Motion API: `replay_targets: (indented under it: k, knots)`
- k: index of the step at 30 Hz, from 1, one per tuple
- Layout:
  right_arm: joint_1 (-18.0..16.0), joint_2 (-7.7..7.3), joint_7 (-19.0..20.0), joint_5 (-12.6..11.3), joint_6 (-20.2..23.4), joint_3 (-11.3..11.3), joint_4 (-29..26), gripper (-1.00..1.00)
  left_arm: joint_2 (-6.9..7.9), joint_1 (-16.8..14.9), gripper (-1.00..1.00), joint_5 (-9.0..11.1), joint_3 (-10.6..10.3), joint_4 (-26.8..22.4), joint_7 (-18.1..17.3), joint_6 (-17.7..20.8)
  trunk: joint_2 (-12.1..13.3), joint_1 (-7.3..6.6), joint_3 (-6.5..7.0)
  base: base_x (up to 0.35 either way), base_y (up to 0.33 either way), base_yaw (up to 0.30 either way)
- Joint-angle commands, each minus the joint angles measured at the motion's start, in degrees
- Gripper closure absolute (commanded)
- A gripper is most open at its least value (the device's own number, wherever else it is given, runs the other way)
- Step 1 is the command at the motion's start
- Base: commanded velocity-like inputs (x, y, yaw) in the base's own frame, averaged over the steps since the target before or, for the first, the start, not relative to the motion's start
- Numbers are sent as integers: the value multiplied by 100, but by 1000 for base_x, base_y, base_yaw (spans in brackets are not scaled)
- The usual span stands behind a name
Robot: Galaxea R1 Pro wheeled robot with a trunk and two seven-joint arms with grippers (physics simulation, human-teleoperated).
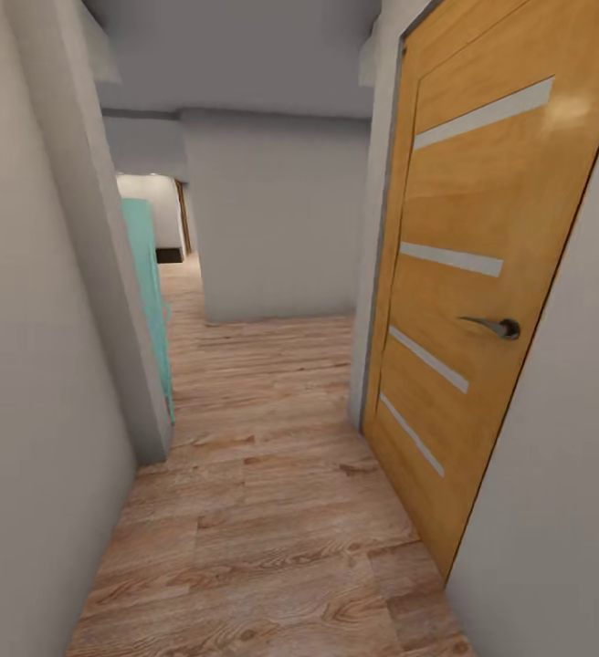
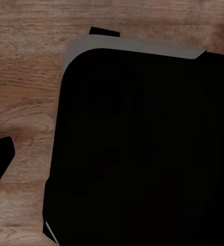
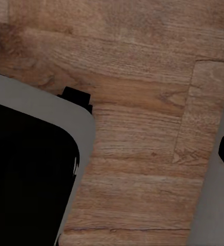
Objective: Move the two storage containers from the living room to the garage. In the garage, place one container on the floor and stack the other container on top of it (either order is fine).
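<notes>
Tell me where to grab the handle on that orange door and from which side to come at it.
Grip the lever handle on its slim horizontal bar, near the free tip that points away from the round hub at the orange door's near edge. Come from the hallway side, straight at the door face, jaws above and below the bar, since it lies level and stands a little off the panel.

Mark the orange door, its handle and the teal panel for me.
orange door (image 1: 482, 228), head view, on the wood face between the upper two pale strips.
door handle (image 1: 491, 325), head view, on the metal lever.
teal panel (image 1: 146, 274), head view, on its visible face beside the left wall corner.
</notes>
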Motion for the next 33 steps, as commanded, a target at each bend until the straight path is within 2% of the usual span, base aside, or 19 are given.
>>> replay_targets:
  k: [1,12,33]
  knots:
    - [-7,1,10,-49,-36,45,18,-100,-1,-1,-100,32,3,-3,6,-7,-2,3,-5,323,0,283]
    - [-7,1,12,-58,-36,45,18,-100,-1,-1,-100,32,3,-3,6,-5,-2,3,-5,323,0,261]
    - [-7,9,13,-3,-36,61,18,-100,-1,-1,-100,32,3,3,6,-5,-2,3,-5,323,0,7]
